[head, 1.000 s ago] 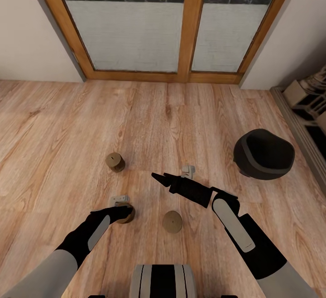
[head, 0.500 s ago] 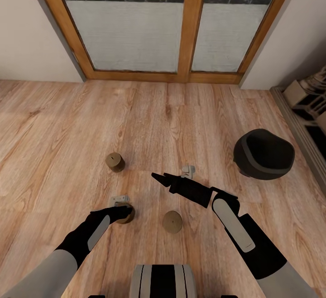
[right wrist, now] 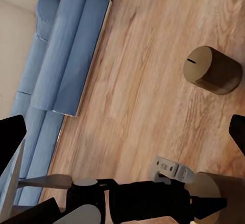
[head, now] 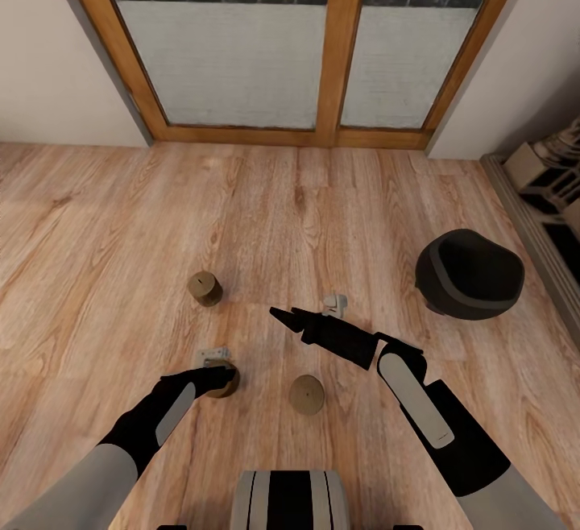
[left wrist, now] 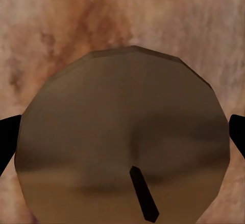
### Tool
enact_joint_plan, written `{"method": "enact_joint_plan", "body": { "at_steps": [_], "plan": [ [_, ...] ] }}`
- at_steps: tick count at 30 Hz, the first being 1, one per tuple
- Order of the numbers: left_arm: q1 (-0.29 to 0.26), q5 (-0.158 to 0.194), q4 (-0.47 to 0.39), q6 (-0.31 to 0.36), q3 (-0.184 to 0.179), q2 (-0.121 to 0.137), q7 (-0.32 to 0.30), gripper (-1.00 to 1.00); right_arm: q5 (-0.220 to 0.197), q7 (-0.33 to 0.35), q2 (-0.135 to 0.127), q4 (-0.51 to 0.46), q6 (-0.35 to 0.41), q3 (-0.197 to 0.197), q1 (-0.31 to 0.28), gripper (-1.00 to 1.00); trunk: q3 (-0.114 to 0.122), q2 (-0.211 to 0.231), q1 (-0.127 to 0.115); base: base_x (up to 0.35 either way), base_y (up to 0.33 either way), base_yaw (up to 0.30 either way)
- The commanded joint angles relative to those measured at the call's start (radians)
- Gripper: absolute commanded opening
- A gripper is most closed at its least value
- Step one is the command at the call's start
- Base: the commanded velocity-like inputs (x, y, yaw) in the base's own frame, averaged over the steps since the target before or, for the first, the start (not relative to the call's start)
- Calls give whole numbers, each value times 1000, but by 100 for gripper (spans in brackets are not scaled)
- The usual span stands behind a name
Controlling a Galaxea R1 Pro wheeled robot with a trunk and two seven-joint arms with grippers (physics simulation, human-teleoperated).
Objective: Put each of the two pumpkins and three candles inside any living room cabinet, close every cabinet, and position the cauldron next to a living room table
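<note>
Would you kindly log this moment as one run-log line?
left end effector: around candle, closure unclear | right end effector: open, empty, above floor | two other candles: on floor | cauldron: on floor

Floor [head: 290, 208] w/ wide bare stretch up to glass doors [head: 242, 55], open for either hand. Obstacles: far candle [head: 205, 288] alone at left; middle candle [head: 307, 394] betw. both arms; cauldron [head: 470, 274] at right, near shelf unit [head: 548, 184]. Left hand [head: 216, 377] straddles near candle [left wrist: 122, 137], fingertips [left wrist: 7, 142] on both sides. Right hand [head: 286, 316] over bare floor. Sofa [right wrist: 66, 55] well apart.
</note>
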Motion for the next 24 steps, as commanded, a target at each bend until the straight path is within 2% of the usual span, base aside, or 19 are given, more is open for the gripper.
{"method": "enact_joint_plan", "body": {
  "at_steps": [1,9,15,18,21,24],
  "plan": [
    [0,10,-2,3,-6,2,9,-100,-5,0,0,0,3,1,0,100,3,0,-1,0,0,0],
    [0,16,-6,9,2,4,1,-100,-4,-3,1,0,3,1,0,100,34,2,-4,0,0,0],
    [-1,23,-17,31,16,20,-3,-100,6,-6,0,2,2,0,0,100,57,3,-7,0,0,0],
    [-1,22,-42,101,47,26,-3,-100,14,-7,-1,2,2,-1,0,100,69,4,-8,0,0,0],
    [-1,26,-114,205,105,60,-6,-100,16,-8,-1,10,2,-1,0,100,81,5,-10,0,0,0],
    [-1,27,-157,275,155,81,-6,-100,17,-8,-1,24,2,-1,0,100,92,5,-11,0,0,0]
  ]
}}
